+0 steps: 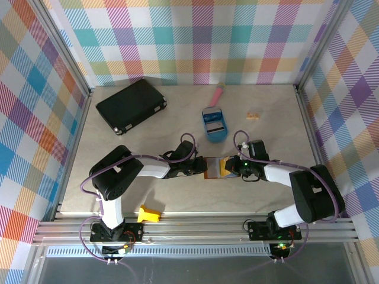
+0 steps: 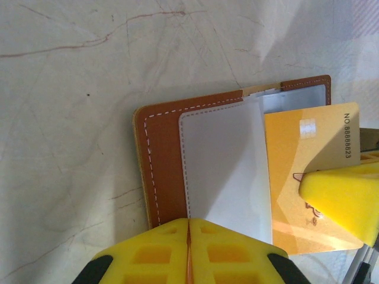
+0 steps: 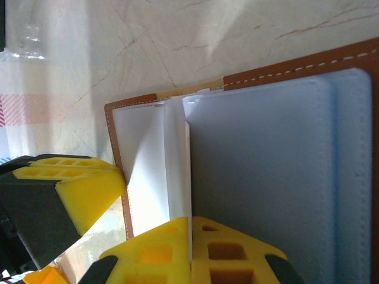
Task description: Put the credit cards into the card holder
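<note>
1. Left gripper [image 2: 188, 228]: sits closest to the lens at the bottom of the left wrist view. Presses its two yellow fingers together with no visible gap. Pinches the near edge of the card holder [image 2: 161, 160] at its grey-blue lining flap.
2. Card holder: lies open and flat on the pale table [image 1: 284, 136], brown leather with white stitching around a grey-blue interior. Rests between the two grippers in the overhead view, nearer the arm bases than the blue oval tray [image 1: 216, 139].
3. Gold credit card [image 2: 296, 171]: stands tilted up out of the holder's interior, one long edge slipped under the grey-blue flap, the opposite side sticking up above the holder. Carries a printed number along that outer edge.
4. Right gripper [image 3: 190, 228]: closes fully, yellow fingers meeting on a thin pale sheet seen almost edge-on from its own wrist. In the left wrist view, lays one yellow finger [image 2: 340, 195] on the gold card's outer part and grips that card.
5. Farther back, overhead: large black case [image 1: 131, 105] at the far left, well apart from the holder. Blue oval tray holding a pale card with a dark stripe. Small tan block [image 1: 253, 116] to the tray's right.
6. Near edge: yellow plastic piece [image 1: 149, 214] beside the left arm's base.
</note>
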Tool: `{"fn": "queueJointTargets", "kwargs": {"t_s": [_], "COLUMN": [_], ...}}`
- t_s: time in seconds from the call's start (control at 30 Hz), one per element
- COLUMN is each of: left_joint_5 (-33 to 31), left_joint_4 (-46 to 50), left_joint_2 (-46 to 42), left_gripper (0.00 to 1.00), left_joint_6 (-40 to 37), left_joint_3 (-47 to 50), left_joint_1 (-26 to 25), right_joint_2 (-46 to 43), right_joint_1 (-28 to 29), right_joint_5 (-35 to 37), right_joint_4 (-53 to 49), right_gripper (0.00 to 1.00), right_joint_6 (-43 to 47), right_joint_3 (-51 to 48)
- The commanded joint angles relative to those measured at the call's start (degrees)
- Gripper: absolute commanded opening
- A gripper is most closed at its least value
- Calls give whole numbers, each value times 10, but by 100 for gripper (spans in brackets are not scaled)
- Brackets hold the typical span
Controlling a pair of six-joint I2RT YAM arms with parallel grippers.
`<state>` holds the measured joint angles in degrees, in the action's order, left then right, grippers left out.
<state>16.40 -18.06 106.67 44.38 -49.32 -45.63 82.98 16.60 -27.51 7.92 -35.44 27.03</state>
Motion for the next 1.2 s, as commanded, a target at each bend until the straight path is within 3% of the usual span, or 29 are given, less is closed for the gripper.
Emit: {"fn": "queueJointTargets", "kwargs": {"t_s": [0.0,1.17], "left_joint_5": [-6,-9], "left_joint_4": [27,37], "left_joint_2": [12,16], "left_gripper": [9,9], "left_joint_6": [6,4], "left_joint_3": [-5,-8], "left_joint_1": [-4,-5], "right_joint_2": [9,63], "right_joint_1": [3,3], "right_joint_5": [-13,-62], "right_joint_4": [27,94], "right_gripper": [0,0], "right_joint_6": [-8,-9], "right_joint_3": [-12,-16]}}
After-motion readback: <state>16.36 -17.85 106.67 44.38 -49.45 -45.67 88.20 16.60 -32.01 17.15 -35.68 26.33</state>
